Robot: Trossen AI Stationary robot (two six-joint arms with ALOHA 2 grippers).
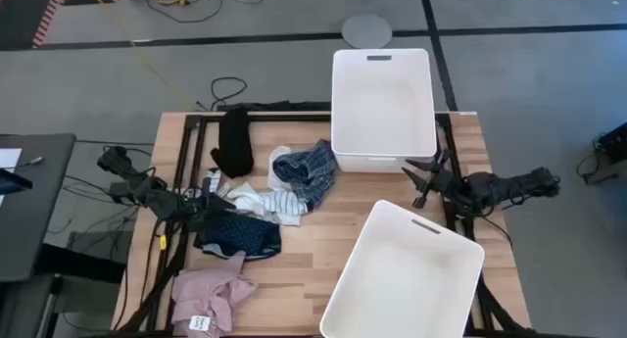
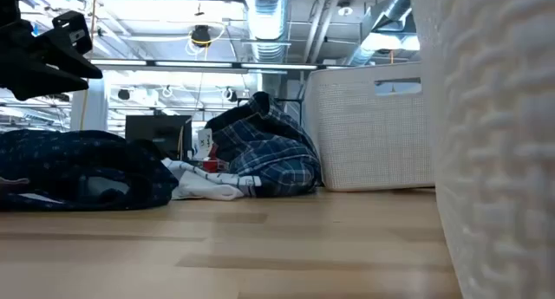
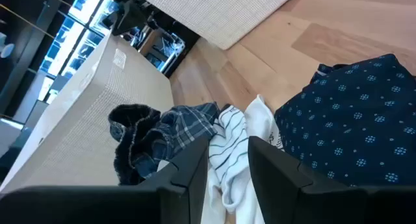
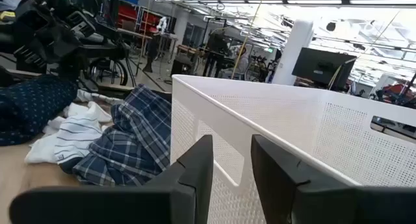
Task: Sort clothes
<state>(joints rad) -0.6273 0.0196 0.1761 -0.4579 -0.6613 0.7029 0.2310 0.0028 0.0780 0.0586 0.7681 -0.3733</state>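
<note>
The clothes lie on the table's left half. A black piece [image 1: 233, 142] is at the far side. A blue plaid shirt [image 1: 309, 171] lies bunched beside the far bin. White and striped socks [image 1: 263, 198] lie between the shirt and a navy dotted piece [image 1: 240, 232]. A pink piece [image 1: 209, 294] lies at the near edge. My left gripper [image 1: 203, 203] hovers open, with a narrow gap, above the socks [image 3: 237, 139] and the navy piece [image 3: 351, 126]; the low view [image 2: 74, 52] shows it in the air. My right gripper [image 1: 417, 179] is open and empty between the two bins.
A white bin [image 1: 382, 108] stands at the far middle and a second white bin [image 1: 407, 274] at the near right, turned askew. The far bin's wall [image 4: 292, 139] is close in front of my right gripper [image 4: 232, 165]. Bare wood lies between the clothes and the near bin.
</note>
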